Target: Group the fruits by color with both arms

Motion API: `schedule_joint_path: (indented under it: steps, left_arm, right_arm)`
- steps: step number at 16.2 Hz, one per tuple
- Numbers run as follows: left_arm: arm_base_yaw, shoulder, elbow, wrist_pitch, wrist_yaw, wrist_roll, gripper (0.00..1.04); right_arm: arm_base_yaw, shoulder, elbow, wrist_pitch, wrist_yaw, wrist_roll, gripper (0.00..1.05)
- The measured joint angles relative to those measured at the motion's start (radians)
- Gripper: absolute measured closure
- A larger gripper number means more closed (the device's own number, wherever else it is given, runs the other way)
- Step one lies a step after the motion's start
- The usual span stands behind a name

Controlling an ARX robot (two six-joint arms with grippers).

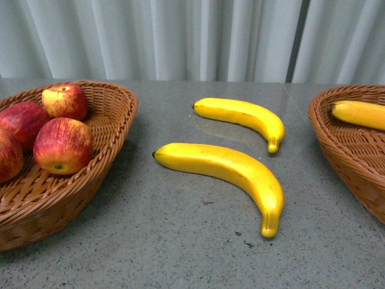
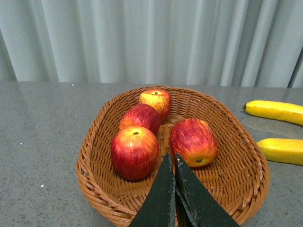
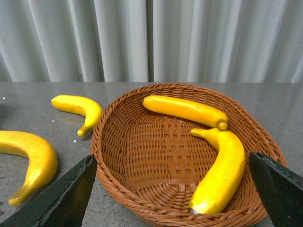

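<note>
Several red apples (image 1: 63, 146) lie in the left wicker basket (image 1: 123, 114). Two yellow bananas rest on the grey table between the baskets, one nearer (image 1: 225, 171) and one farther (image 1: 243, 117). The right basket (image 1: 325, 129) holds a banana (image 1: 361, 113); the right wrist view shows two in it (image 3: 184, 109) (image 3: 222, 172). My left gripper (image 2: 171, 158) is shut and empty, hovering over the near rim of the apple basket (image 2: 90, 156), just short of the apples (image 2: 135, 152). My right gripper (image 3: 171, 158) is open wide over the banana basket (image 3: 102, 142), holding nothing. Neither arm shows in the front view.
A pale pleated curtain (image 1: 180, 36) hangs behind the table's far edge. Bare grey tabletop (image 1: 180, 253) stretches in front of the bananas and between the two baskets.
</note>
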Motion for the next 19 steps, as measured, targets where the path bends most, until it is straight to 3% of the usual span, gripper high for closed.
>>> schedule_joint_path:
  steps: [9,13,14,15,18,19]
  left_arm:
    - [0.0,-0.163,0.0,-0.214,0.002,0.0,1.03]
    - [0.0,-0.19,0.0,-0.207,0.0,0.0,1.03]
    - [0.0,-0.19,0.0,-0.203,0.0,-0.002,0.85]
    - [0.0,-0.19,0.0,-0.203,0.0,-0.002,0.45]
    - [0.0,-0.19,0.0,-0.203,0.0,-0.002,0.11]
    - [0.0,-0.19,0.0,-0.203,0.0,-0.001,0.05]
  right_arm:
    - [0.0,0.0,0.0,0.0,0.0,0.0,0.07]
    - [0.0,0.0,0.0,0.0,0.0,0.0,0.07]
    - [0.0,0.0,0.0,0.0,0.0,0.0,0.07]
    - [0.0,0.0,0.0,0.0,0.0,0.0,0.07]
    - [0.0,0.0,0.0,0.0,0.0,0.0,0.07]
    - [0.0,0.0,0.0,0.0,0.0,0.0,0.07]
